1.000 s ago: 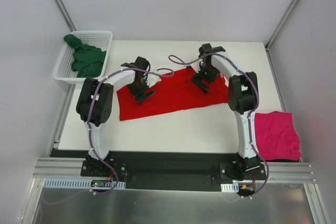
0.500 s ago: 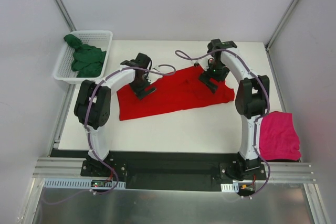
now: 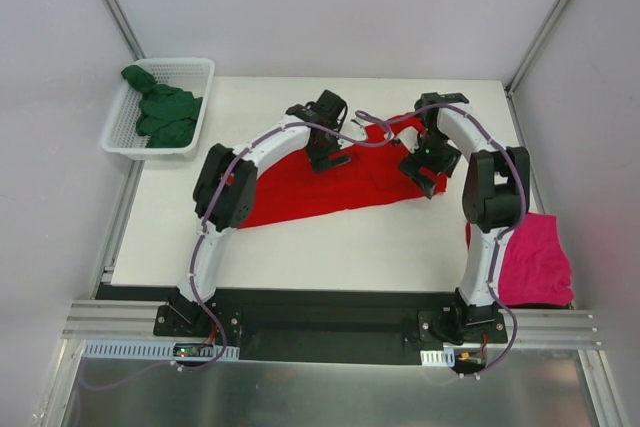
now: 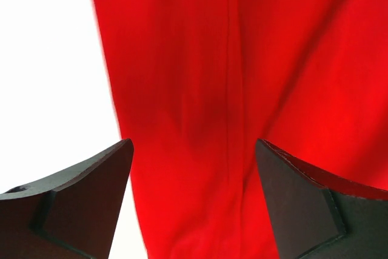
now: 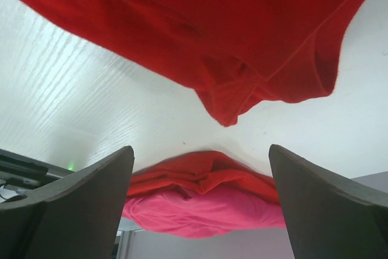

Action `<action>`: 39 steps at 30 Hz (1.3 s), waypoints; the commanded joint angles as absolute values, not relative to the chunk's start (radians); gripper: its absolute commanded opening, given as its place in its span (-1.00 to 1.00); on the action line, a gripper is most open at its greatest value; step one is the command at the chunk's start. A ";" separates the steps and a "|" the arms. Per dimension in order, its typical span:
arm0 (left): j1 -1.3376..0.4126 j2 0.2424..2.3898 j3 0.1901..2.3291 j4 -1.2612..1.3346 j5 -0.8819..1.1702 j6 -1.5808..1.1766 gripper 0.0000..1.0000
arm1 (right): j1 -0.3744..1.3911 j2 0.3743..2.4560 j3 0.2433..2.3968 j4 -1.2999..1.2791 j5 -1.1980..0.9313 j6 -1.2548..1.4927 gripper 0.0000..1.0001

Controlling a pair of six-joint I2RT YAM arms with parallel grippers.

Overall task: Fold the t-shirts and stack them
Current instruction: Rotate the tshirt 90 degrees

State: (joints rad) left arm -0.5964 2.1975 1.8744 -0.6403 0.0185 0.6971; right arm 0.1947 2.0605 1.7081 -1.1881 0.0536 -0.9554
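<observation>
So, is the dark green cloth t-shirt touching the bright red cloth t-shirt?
Apart. The top external view shows the dark green t-shirt bunched in the white mesh basket, with bare table between it and the red t-shirt.

Seen from above, the left arm (image 3: 263,144) and left gripper (image 3: 327,147) cover the middle of the red t-shirt (image 3: 300,197), and the right gripper (image 3: 428,169) hides its right corner. Whether either touches the cloth is too small to tell. The right arm (image 3: 480,247) masks the magenta t-shirt's (image 3: 535,262) left edge. In the left wrist view the red cloth runs off three edges, and the fingers (image 4: 79,210) are cut off at the bottom.
</observation>
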 commanded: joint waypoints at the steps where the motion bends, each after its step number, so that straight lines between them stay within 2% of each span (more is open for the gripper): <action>1: -0.621 2.287 1.986 -0.672 0.034 0.739 0.64 | 0.192 2.069 1.715 -1.135 0.081 -0.960 0.94; 9: -0.666 2.309 2.003 -0.669 0.052 0.747 0.64 | 0.189 2.120 1.736 -1.085 0.104 -0.940 0.97; 13: -0.676 2.280 1.967 -0.669 0.046 0.750 0.64 | 0.186 2.132 1.720 -1.065 0.130 -0.948 0.88; 16: -0.680 2.261 1.939 -0.669 0.044 0.749 0.64 | 0.176 2.152 1.727 -1.062 0.140 -0.943 0.69; 20: -0.680 2.243 1.899 -0.667 0.031 0.747 0.64 | 0.163 2.161 1.746 -1.045 0.149 -0.930 0.54; 30: -0.680 2.229 1.867 -0.663 0.023 0.752 0.63 | 0.130 2.192 1.756 -0.999 0.291 -0.982 0.57; 39: -0.678 2.232 1.871 -0.660 0.015 0.772 0.64 | 0.092 2.194 1.805 -1.055 0.298 -1.009 0.61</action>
